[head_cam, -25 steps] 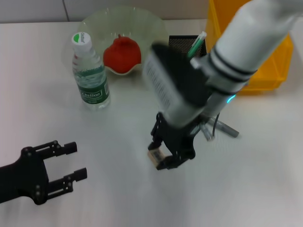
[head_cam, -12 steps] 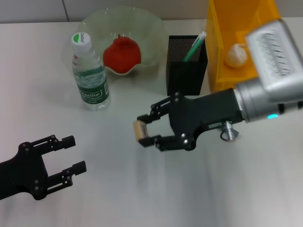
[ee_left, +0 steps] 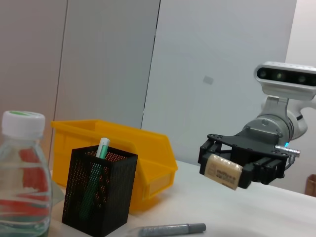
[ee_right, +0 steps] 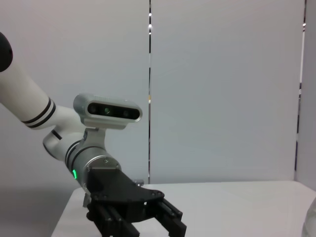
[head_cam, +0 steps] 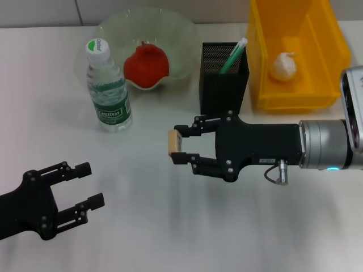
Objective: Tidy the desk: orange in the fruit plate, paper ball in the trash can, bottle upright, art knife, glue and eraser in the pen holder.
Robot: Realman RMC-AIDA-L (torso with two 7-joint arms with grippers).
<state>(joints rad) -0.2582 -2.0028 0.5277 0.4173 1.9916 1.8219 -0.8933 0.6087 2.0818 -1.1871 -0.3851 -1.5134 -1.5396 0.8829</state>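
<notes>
My right gripper (head_cam: pixel 180 144) lies level above the table's middle, shut on the tan eraser (head_cam: pixel 173 141), just in front of the black mesh pen holder (head_cam: pixel 221 88). The left wrist view shows the eraser (ee_left: pixel 222 171) clamped in that gripper (ee_left: pixel 228 168). A green pen stands in the holder. The bottle (head_cam: pixel 108 90) is upright at the back left. A reddish orange (head_cam: pixel 146 65) rests in the glass fruit plate (head_cam: pixel 113 25). The paper ball (head_cam: pixel 282 66) lies in the yellow trash can (head_cam: pixel 295 102). My left gripper (head_cam: pixel 91 184) hovers open at the front left.
A grey pen-shaped object (ee_left: pixel 170 229) lies on the table in front of the pen holder (ee_left: pixel 98 192); my right gripper hides it in the head view. The yellow bin (ee_left: pixel 133 153) stands right beside the holder.
My right gripper has lifted the eraser off the table and swung from pointing down to level, fingers pointing left. The arm now lies along the right side. The left gripper stayed put.
</notes>
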